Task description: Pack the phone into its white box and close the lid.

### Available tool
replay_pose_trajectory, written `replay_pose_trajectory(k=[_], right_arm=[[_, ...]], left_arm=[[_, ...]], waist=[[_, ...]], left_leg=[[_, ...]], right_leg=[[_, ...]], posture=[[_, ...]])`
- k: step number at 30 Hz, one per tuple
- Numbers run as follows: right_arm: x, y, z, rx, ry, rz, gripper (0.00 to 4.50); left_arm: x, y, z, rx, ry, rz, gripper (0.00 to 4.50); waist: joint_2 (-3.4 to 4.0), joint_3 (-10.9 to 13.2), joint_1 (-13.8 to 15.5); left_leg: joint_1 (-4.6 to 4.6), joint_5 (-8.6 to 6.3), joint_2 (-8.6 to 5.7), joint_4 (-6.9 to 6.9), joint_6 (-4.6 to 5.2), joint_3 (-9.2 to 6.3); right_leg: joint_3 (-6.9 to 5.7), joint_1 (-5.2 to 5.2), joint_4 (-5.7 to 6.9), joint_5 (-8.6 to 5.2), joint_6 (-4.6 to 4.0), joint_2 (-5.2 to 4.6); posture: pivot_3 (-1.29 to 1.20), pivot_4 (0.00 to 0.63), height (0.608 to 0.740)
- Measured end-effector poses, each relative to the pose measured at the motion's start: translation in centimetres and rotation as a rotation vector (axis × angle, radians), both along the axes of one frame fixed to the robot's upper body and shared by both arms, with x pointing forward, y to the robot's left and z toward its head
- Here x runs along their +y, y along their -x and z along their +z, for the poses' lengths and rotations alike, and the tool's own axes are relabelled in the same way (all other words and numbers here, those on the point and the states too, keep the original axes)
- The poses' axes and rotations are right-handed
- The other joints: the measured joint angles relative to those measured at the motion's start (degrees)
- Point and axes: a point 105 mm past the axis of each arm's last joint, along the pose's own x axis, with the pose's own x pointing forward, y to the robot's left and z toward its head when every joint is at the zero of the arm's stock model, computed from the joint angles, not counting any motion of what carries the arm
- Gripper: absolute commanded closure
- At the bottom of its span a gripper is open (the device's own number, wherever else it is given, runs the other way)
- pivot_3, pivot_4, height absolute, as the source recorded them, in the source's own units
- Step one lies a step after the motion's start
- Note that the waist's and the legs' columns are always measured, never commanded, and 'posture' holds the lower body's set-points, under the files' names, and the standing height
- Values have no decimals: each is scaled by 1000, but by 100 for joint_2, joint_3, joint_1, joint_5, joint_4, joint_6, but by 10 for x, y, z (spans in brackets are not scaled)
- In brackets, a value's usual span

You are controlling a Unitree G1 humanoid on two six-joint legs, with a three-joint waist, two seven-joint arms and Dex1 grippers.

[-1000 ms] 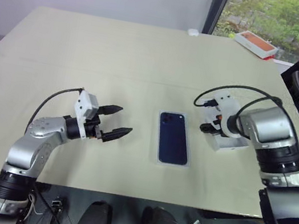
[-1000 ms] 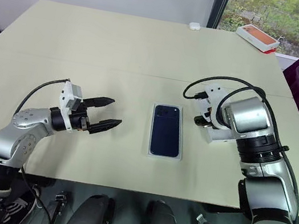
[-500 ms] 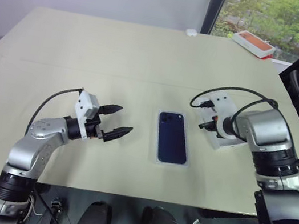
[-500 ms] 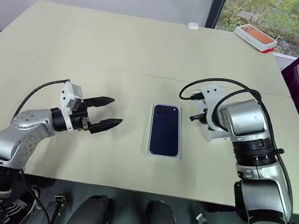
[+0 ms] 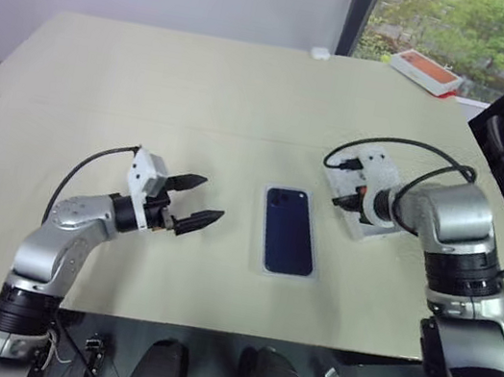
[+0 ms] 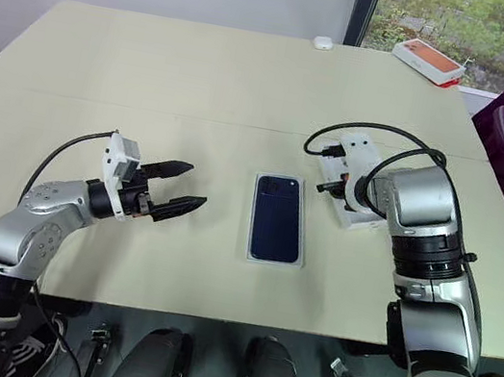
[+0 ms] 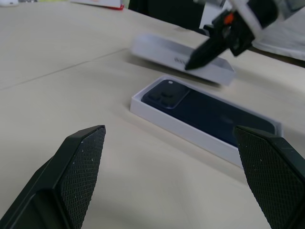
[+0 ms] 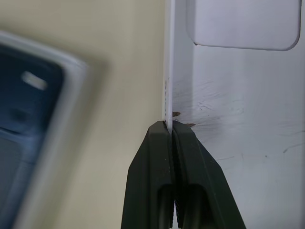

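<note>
Lying flat with its camera cluster up and toward the counter's far edge, the phone [image 5: 289,231] sits inside the white box [image 7: 190,130]. A narrow white rim shows on all sides of it. The white box rests on the counter [image 5: 201,92], near the front edge and about midway across.

Just to the right of the white box, and a little farther back, the lid [image 7: 157,50] is held just off the counter with its white inner face up. It is apart from the white box and set at a slant to it. The right pincer [image 8: 169,128] is closed tight on the lid's thin side wall, on the side facing the white box, one finger on each face of the wall. Small brownish marks show on the inner face next to the grip. A paler panel with rounded corners shows farther along that face; what it is cannot be told.

To the left of the white box, well apart from it, the left pincer [image 5: 213,197] hangs over bare counter. Its fingers [image 7: 78,167] are spread wide, hold nothing, and point toward the white box.

Far behind the white box, at the back right corner of the counter, lies a flat orange-topped box [image 5: 427,71]. A small white object [image 5: 321,53] sits at the back edge.
</note>
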Motion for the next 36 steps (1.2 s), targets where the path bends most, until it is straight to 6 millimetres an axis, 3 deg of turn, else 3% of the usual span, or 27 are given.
replay_pose_trajectory(k=[5, 10, 13, 15, 18, 21, 26, 30, 36], right_arm=[[40, 2, 34, -128, -277, 163, 4460], [52, 3, 66, -236, -492, 211, 4460], [65, 13, 91, -198, -741, 272, 4460], [71, 22, 97, -121, -879, 317, 4460], [81, 36, 85, 15, -1010, 367, 4460], [89, 52, 57, 131, -1073, 394, 4460], [94, 68, 45, 224, -1160, 422, 4460], [97, 77, 18, 344, -1241, 332, 4460], [110, 85, 12, 403, -1315, 223, 4460]], left_arm=[[4, -3, 2, -1, -2, 10, 0], [5, -6, 4, -8, -5, 15, 0], [6, -7, 4, -5, -4, 19, 0], [6, -7, 4, -6, -3, 20, 0], [9, -8, 7, -11, 10, 29, 0], [13, -9, 13, -13, 46, 42, 0], [25, -8, 26, -23, 101, 60, 0], [26, -4, 30, -40, 89, 48, 0], [24, -2, 30, -42, 88, 46, 0]], waist=[[2, 1, -1], [2, 1, 16], [3, 2, 6], [4, 2, 9], [4, 2, 8], [7, 4, 5], [8, 5, 1], [11, 6, -2], [10, 6, -13]], left_leg=[[0, 0, 4, -2, 0, -2], [-3, 0, 1, -2, 0, 0], [-2, 0, 5, -2, 0, 0], [1, 0, 7, -7, 0, -2], [1, 0, 10, -9, 0, -3], [-2, 0, 8, -10, 0, -2], [-1, 0, 5, -9, 0, 0], [-2, 0, 7, -11, 1, 1], [0, 0, 7, -10, 1, 2]], right_leg=[[0, 0, 1, 0, 0, 3], [0, 0, -1, 0, 0, -4], [0, -1, 1, 1, 0, -3], [-1, 0, 2, 1, -1, -3], [-1, -1, 2, 1, -1, -4], [0, -1, 1, 1, -1, -7], [1, 0, 1, 1, -1, -8], [1, -1, 1, 1, 0, -2], [4, -1, -1, -1, 3, 4]], posture=[[0, 150, 740], [0, 150, 740], [0, 150, 740], [0, 150, 740], [0, 150, 740], [0, 150, 740], [0, 150, 740], [0, 150, 740], [0, 150, 740]])
